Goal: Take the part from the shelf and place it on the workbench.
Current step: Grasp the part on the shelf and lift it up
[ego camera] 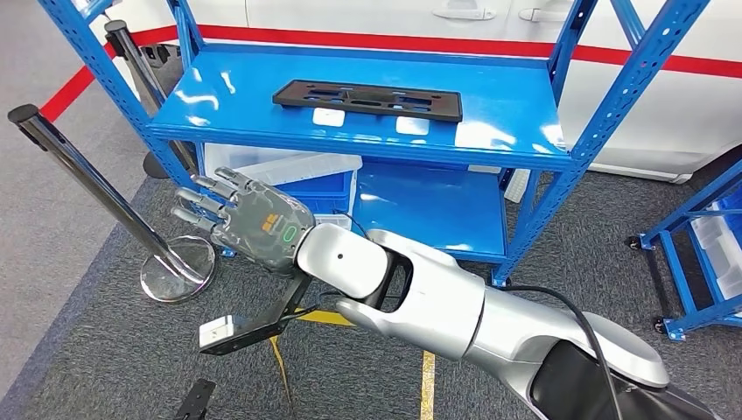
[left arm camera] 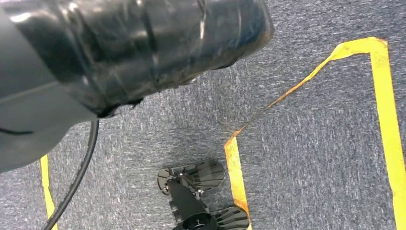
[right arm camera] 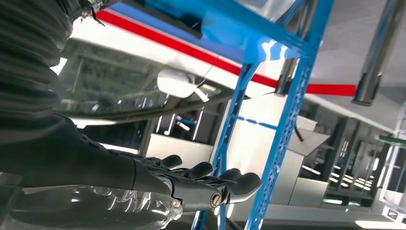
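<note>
A flat black part (ego camera: 367,99) with cut-out slots is seen lying on the top level of a blue metal shelf (ego camera: 516,122), towards its far middle, with two small white labels just in front of it. It is touched by nothing. The right hand (ego camera: 241,219) is held out in front of the shelf, below the top level and to the left, with its fingers (right arm camera: 210,175) stretched out and apart and nothing grasped; in the right wrist view the same fingers are seen extended beside a blue upright post. The silver right arm (ego camera: 420,297) is reached across from the near right. A lower blue level is seen under the top one, with a white lidded bin (ego camera: 293,166) on its left side. A chrome stanchion (ego camera: 114,206) with a round base is placed on the grey carpet at the left. Yellow tape lines (left arm camera: 383,110) are seen on the carpet in the left wrist view; the state of the left hand cannot be told.
</note>
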You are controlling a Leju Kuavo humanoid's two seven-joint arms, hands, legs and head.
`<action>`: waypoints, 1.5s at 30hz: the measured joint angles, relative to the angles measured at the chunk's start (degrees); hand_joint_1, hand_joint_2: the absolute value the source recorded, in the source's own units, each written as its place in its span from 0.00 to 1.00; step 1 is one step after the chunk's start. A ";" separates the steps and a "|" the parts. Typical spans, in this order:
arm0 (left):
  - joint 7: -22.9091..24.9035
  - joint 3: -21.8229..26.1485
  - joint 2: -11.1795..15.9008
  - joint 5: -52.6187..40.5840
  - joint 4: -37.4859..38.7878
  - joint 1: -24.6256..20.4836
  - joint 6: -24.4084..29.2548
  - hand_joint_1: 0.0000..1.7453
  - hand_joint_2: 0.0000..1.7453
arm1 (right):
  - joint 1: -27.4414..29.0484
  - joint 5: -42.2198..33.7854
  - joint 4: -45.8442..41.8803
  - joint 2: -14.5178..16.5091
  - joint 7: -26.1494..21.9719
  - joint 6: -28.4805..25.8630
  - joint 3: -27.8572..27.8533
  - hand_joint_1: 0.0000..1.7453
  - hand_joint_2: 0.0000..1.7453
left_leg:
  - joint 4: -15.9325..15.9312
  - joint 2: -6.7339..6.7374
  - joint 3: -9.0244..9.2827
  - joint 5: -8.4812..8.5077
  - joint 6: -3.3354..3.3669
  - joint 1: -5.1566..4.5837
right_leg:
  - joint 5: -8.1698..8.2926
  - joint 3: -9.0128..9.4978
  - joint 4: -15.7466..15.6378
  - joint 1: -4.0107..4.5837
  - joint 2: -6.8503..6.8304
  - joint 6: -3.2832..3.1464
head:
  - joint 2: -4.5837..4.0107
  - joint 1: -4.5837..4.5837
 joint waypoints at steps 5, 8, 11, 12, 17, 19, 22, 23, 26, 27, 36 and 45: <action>-0.07 -0.04 0.02 0.41 0.02 0.11 0.15 0.00 0.00 | 0.03 0.83 0.59 0.04 1.02 2.31 0.13 0.00 1.00 | 0.42 0.01 -0.19 -0.14 0.53 -0.25 | 0.21 0.05 -0.26 -0.38 -0.03 0.37 | 0.00 -0.03; -0.36 -0.04 -0.01 0.63 0.02 0.20 0.18 0.00 0.00 | -0.08 0.08 0.85 0.28 1.33 3.53 0.16 0.00 1.00 | -1.09 0.21 0.63 0.64 1.44 -0.05 | 0.27 0.23 -0.64 -0.32 -0.03 0.98 | 0.00 -0.01; -0.63 -0.04 -0.04 0.78 0.02 0.25 0.18 0.00 0.00 | -0.62 -0.18 1.05 0.40 1.43 5.76 0.38 0.00 1.00 | -3.09 0.51 1.99 1.50 1.83 0.49 | -2.72 -2.48 5.22 -0.57 -0.10 1.89 | 0.00 0.42; -0.62 -0.04 -0.03 0.89 0.02 0.29 0.18 0.00 0.00 | -0.77 -0.21 1.16 0.39 1.30 6.81 0.55 0.00 1.00 | -3.10 0.51 2.07 1.44 1.87 0.60 | -4.16 -4.46 9.00 -0.85 -0.10 2.24 | 0.00 0.47; -0.37 -0.04 -0.02 1.68 0.02 0.69 0.19 0.00 0.00 | -1.23 -2.95 1.75 0.38 -0.12 12.10 1.56 0.00 1.00 | -1.25 0.16 2.32 -0.48 0.16 1.86 | 0.16 -4.49 6.70 -2.45 -0.23 4.13 | 0.00 0.48; -0.36 -0.04 0.11 1.76 0.07 0.66 0.22 0.00 0.00 | -1.62 -3.21 1.89 0.51 -0.26 12.46 1.83 0.00 1.00 | 0.21 -0.01 1.81 -1.56 -1.07 2.03 | 1.02 -2.41 2.35 -2.49 -0.05 3.88 | 0.00 0.67; -0.30 -0.04 0.20 1.77 0.11 0.75 0.26 0.00 0.00 | -1.87 -3.23 2.19 0.67 -0.36 12.53 2.14 0.00 1.00 | 0.65 -0.01 1.19 -1.93 -2.18 2.01 | 0.09 -2.61 2.45 -2.13 0.27 1.98 | 0.00 0.57; -0.27 -0.04 0.20 1.77 0.11 0.77 0.26 0.00 0.00 | -1.99 -3.34 2.30 0.73 -0.36 12.55 2.20 0.00 1.00 | 1.17 0.09 0.97 -2.28 -2.30 2.06 | -0.01 -2.56 2.42 -2.14 0.28 1.52 | 0.00 0.50; -0.23 -0.04 0.22 1.82 0.13 0.63 0.26 0.00 0.00 | -2.52 -4.23 2.55 1.05 -0.26 12.81 2.39 0.00 1.00 | 8.47 0.33 -2.93 -5.34 -2.14 1.85 | -0.29 -2.10 2.20 -1.98 0.19 0.53 | 0.00 0.28; -0.20 -0.04 0.22 1.84 0.14 0.61 0.25 0.00 0.00 | -2.62 -4.50 2.64 1.11 -0.16 12.88 2.49 0.00 1.00 | 12.06 0.33 -5.14 -6.37 -1.99 1.68 | -0.39 -2.01 2.20 -1.78 0.17 0.34 | 0.00 0.25; 0.29 -0.07 0.30 2.36 0.20 0.57 0.13 0.00 0.00 | -2.84 -6.85 3.74 1.54 1.03 12.26 3.44 0.00 0.00 | 2.86 0.28 -4.37 1.63 1.11 -0.44 | -0.87 -1.04 1.95 -0.32 0.38 0.15 | 0.00 0.23; 0.37 -0.07 0.27 2.45 0.20 0.79 -0.18 0.00 0.00 | -2.65 -7.31 4.54 1.46 0.54 11.58 3.84 0.00 0.00 | 0.96 0.50 -3.33 2.45 1.86 0.22 | -6.48 -6.87 14.87 -0.94 0.08 2.21 | 0.00 0.31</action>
